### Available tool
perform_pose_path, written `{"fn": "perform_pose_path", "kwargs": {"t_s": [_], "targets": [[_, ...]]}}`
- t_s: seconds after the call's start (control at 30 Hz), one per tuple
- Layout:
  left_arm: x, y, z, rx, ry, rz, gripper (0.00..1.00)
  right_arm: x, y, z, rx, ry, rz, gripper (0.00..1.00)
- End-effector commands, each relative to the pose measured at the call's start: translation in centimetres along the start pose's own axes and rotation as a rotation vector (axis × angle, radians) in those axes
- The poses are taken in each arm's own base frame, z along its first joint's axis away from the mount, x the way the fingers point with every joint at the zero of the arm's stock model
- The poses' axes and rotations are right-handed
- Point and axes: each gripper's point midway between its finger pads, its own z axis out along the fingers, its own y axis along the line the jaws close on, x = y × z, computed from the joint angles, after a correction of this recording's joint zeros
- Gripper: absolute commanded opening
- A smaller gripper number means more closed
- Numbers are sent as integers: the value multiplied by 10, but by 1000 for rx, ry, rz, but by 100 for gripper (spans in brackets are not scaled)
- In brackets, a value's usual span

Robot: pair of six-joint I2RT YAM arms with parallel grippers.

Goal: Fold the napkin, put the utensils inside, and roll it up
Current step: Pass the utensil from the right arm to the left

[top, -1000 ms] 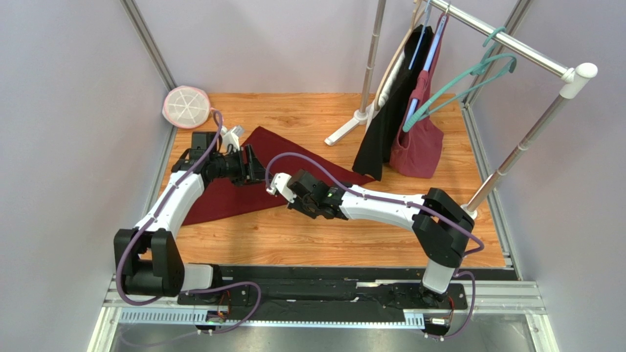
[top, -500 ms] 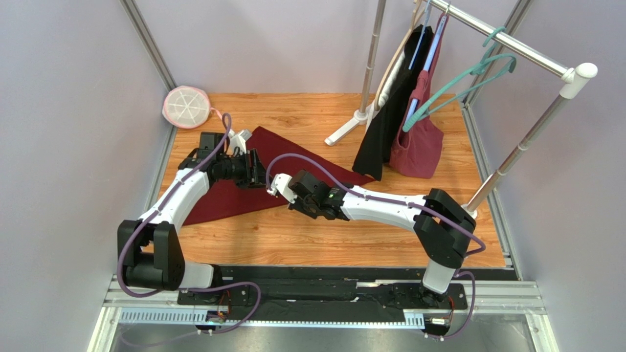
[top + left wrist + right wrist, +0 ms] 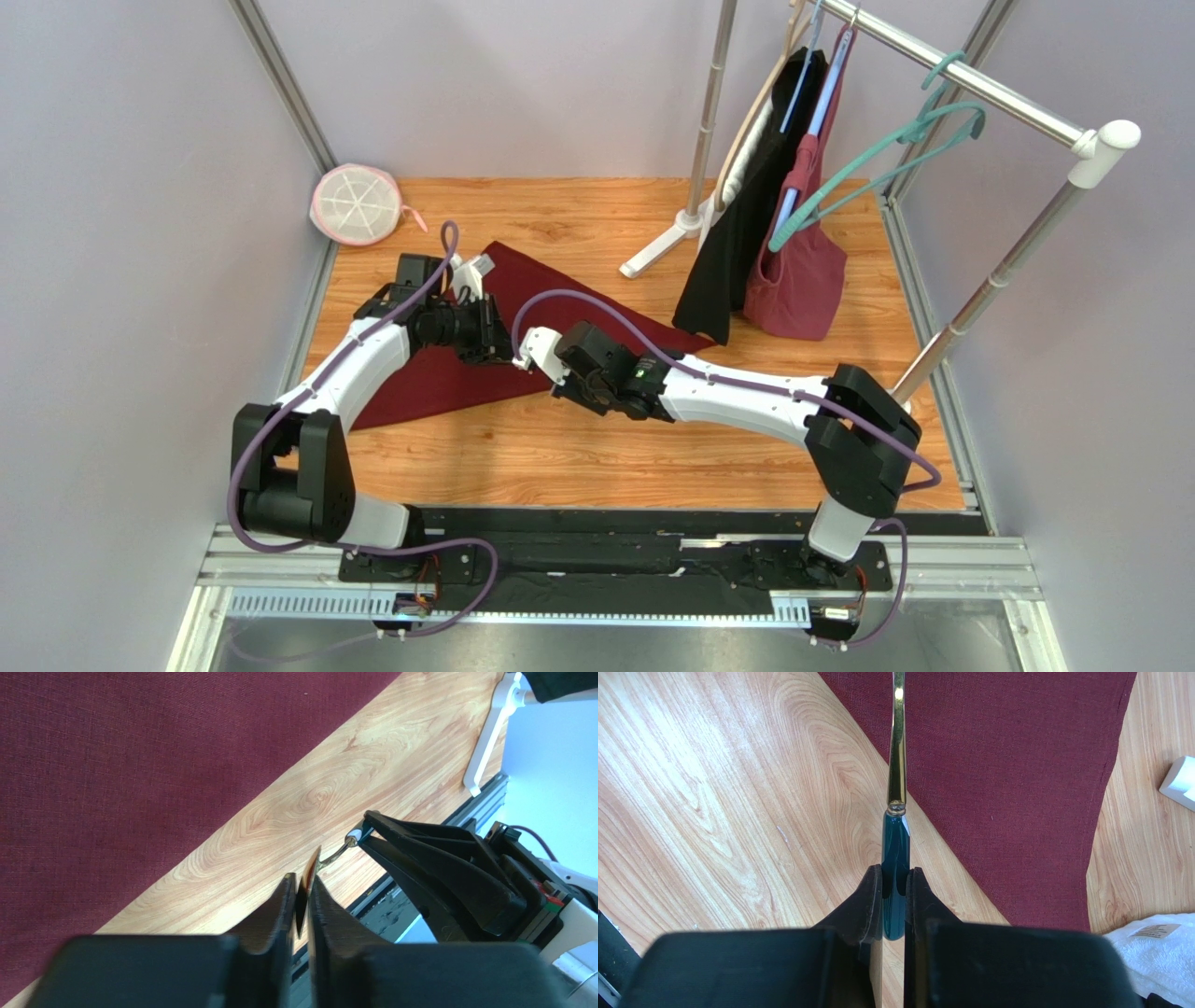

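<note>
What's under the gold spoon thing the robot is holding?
Under the utensil lie the red napkin and the wooden table. The right gripper hides the table beneath the handle's end.

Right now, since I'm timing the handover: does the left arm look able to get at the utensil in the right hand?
Probably yes: the left hand is closed on the golden head of the utensil, the right hand grips its dark handle, and nothing sits between them.

My left arm point(image 3: 358, 367) and right arm point(image 3: 744, 399) reach in, tips facing. My left gripper point(image 3: 303, 882) and right gripper point(image 3: 895, 875) both pinch the utensil point(image 3: 898, 756), jaws nearly closed.
</note>
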Motion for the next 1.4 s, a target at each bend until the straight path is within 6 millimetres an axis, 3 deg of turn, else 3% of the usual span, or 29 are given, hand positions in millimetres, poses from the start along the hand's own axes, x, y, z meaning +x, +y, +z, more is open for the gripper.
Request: {"fn": "perform_pose_path", "kwargs": {"t_s": [0.0, 0.07, 0.33, 0.4, 0.47, 0.63, 0.7, 0.9, 0.97, 1.2, 1.37], "targets": [[-8, -8, -1, 23, -12, 33, 11, -22, -7, -10, 20, -91, 5, 0], [-6, -6, 1, 24, -2, 23, 0, -21, -8, -10, 27, -87, 6, 0], [-6, -10, 3, 49, -23, 6, 0, -20, -15, -15, 69, -99, 15, 6], [-12, -15, 1, 62, -62, 2, 0, -21, -18, -19, 83, -108, 20, 15], [-14, -16, -1, 62, -84, -8, 0, -18, -20, -20, 97, -104, 28, 40], [-19, -6, -1, 24, -143, -63, 0, -21, -28, -34, 138, -134, 71, 59], [-28, -1, -4, 24, -204, -118, 0, -25, -31, -46, 146, -158, 98, 61], [-23, 36, -1, -79, -343, -283, 0, -31, -31, -80, 131, -233, 184, 62], [-30, 41, -5, -94, -416, -315, 0, -33, -33, -92, 135, -259, 213, 62], [-29, 48, -3, -89, -459, -368, 0, -25, -22, -105, 84, -299, 291, 62], [-26, 62, 3, -85, -454, -406, 0, -14, -16, -101, 75, -277, 310, 62]]}}
